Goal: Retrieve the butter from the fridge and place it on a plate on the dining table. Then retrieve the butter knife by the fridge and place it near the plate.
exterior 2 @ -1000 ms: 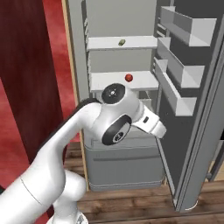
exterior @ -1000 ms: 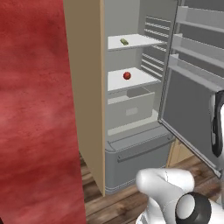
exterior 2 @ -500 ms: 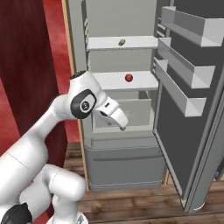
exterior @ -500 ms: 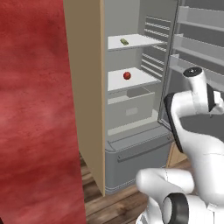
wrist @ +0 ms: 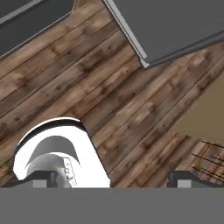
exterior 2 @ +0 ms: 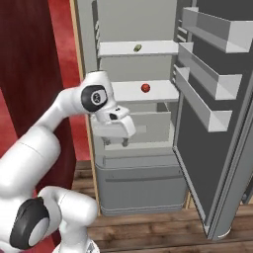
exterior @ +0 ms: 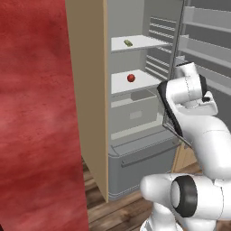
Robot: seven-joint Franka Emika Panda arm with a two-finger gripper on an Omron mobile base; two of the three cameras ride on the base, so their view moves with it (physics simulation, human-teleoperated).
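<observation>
Hand [exterior 2: 122,143] is hanging wide open with nothing in it, pointing down at the floor in front of the fridge [exterior 2: 138,168], probably just getting lined up. Butter [exterior 2: 138,47] is sitting on the fridge's top shelf, above the red ball [exterior 2: 145,87], well above the hand.

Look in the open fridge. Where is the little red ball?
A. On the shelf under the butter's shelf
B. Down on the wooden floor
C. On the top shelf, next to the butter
A: the small red ball sits alone on the shelf below the one holding the butter inside the fridge.
</observation>
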